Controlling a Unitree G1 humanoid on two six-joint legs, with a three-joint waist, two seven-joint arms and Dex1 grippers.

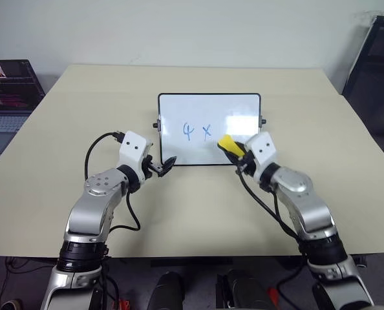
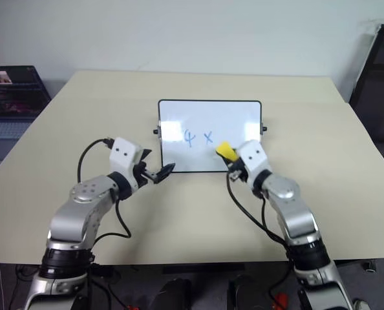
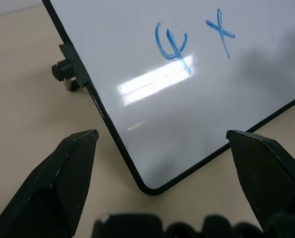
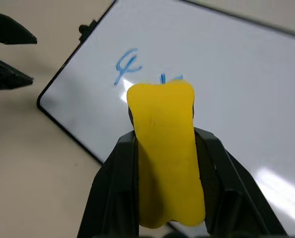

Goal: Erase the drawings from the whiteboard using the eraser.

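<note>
beige table [image 1: 198, 213]; whiteboard [image 1: 237, 106] lies near centre, blue drawings [image 1: 197, 132] on it.

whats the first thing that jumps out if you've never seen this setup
The small yellow block eraser, clamped in the right gripper over the lower right of the glossy black-framed whiteboard mid-table. Next, the blue marker drawings, a "4" and an "x", at the board's centre. The left gripper hangs open at the board's lower left corner.

Glossy whiteboard [image 1: 209, 116] on a matt table [image 1: 198, 213].
</note>
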